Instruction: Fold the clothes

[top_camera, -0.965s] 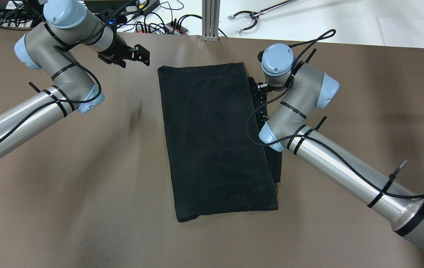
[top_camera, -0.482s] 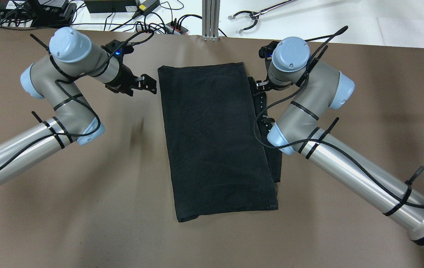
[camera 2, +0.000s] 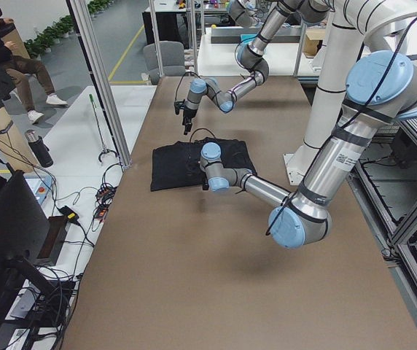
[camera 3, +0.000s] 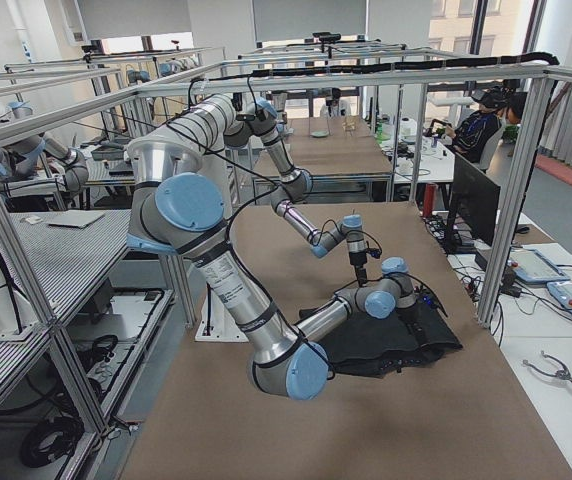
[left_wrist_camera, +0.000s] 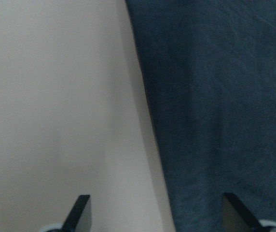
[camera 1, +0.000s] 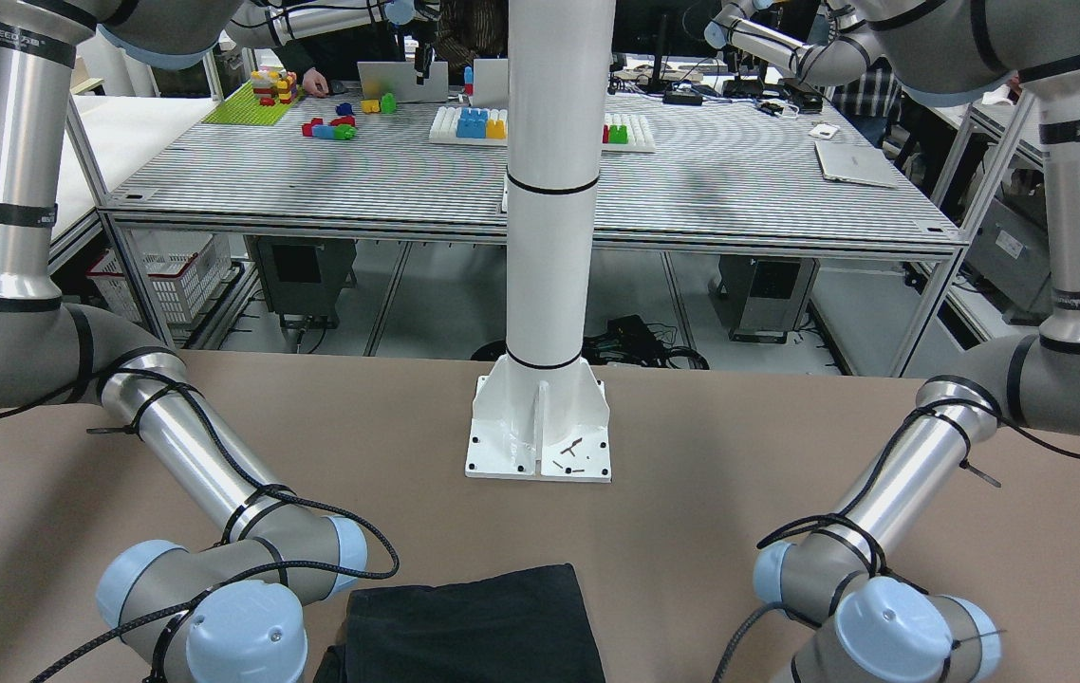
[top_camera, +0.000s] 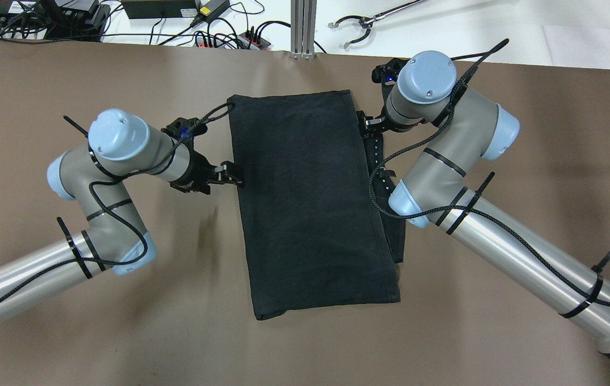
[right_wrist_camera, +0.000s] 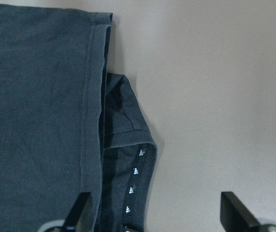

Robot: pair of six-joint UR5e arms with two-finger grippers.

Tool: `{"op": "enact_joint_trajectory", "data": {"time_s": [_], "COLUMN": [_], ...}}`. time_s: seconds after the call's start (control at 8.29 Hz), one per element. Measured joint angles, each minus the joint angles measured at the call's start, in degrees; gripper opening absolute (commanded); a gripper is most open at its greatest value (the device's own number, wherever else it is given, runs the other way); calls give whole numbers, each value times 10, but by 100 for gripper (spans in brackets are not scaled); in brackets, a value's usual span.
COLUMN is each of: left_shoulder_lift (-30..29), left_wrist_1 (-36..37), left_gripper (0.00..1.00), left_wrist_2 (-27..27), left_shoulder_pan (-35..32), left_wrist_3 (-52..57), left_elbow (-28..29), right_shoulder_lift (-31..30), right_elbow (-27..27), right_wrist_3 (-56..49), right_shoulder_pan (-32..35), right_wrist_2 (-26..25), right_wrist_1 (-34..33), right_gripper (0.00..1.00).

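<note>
Centrally, folded black garment [top_camera: 310, 203], left end effector [top_camera: 234, 176] alongside

I saw both arms built alike: the left arm [top_camera: 21, 284] and right arm [top_camera: 514, 256] had brushed silver tubes, grey joint housings and pale blue caps [top_camera: 121, 134]. A black braided cable [top_camera: 218, 110] ran along each, strapped by black zip ties [top_camera: 602, 256]. The white pedestal [camera 1: 549, 190] had a screwed base plate [camera 1: 540, 455]. The left gripper [left_wrist_camera: 157, 215] had plain black fingertips.
</note>
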Motion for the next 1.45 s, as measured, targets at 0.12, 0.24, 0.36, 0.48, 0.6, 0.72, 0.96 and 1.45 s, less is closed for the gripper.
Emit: {"op": "enact_joint_trajectory", "data": {"time_s": [0.12,0.24,0.36,0.48,0.6,0.72,0.96,1.45], "left_shoulder_lift": [0,0,-1,-1,-2,-2,-4,2], "left_wrist_1": [-4,-7,-10,-13,-14,-14,-15,-14], "left_gripper": [84,65,45,35,35,30,0,0], "left_wrist_2": [30,48,59,66,68,70,71,65], "left_shoulder_pan": [26,42,50,56,59,63,73,64], "left_wrist_3": [-24,-37,-43,-45,-47,-47,-47,-45], "left_elbow": [-2,-1,0,0,1,1,0,-15], "right_shoulder_lift": [-1,-4,-9,-14,-16,-17,-19,-21], "right_elbow": [5,9,16,21,24,24,25,25], "right_wrist_3": [3,4,5,5,5,6,5,5], "right_shoulder_pan": [0,0,0,0,0,0,0,0], "right_wrist_2": [1,1,2,2,2,2,2,1], "right_wrist_1": [1,1,1,1,1,0,0,0], "right_gripper": [93,93,93,93,93,93,93,93]}}
